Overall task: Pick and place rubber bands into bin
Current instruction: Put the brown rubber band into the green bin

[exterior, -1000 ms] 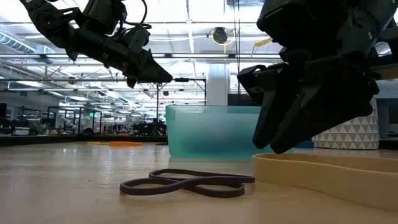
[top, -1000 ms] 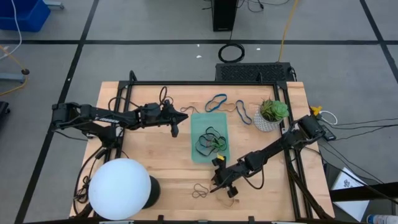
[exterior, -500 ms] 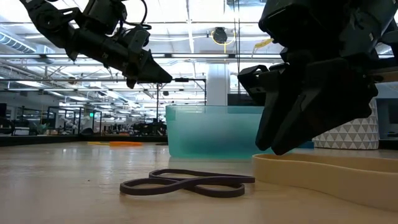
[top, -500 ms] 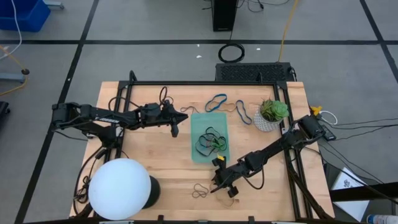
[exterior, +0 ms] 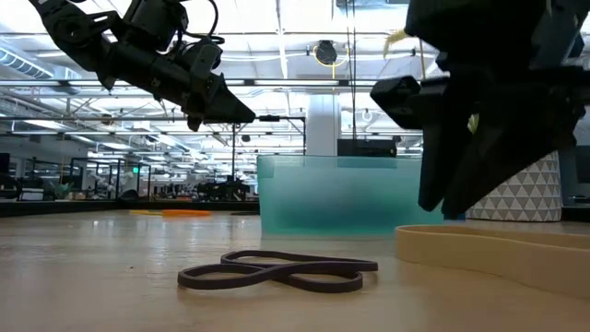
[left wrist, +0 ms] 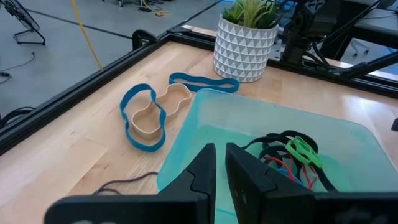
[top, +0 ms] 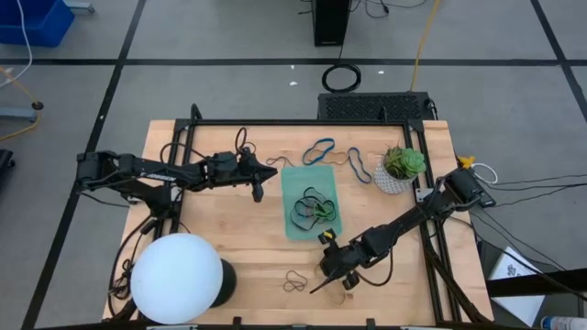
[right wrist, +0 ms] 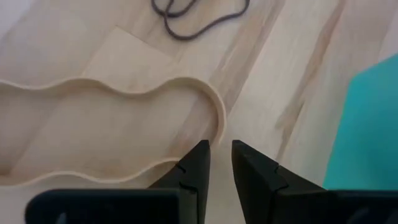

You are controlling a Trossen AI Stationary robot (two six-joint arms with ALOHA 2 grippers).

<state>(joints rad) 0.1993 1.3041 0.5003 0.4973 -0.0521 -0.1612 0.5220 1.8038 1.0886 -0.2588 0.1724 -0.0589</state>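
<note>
Two arms work over a wooden desk. Near its middle sits the teal bin, holding a tangle of black, green and red bands; the left wrist view shows them lying on the bin's floor. Beyond the bin, near the far edge, a blue band lies partly across a tan one, with another blue band close to a potted plant. On the near side of the bin, a dark band lies flat in a loose figure-eight, and a wide tan band lies next to it. The right pincer is low over this tan band; the right wrist view shows its two fingers with a narrow gap between them, straddling the band's wavy edge, and I cannot tell whether they already pinch it. The left pincer hangs above the desk just left of the bin, its fingers nearly pressed together with only a slit between, holding nothing. A large white globe stands at the desk's near left corner.
</note>
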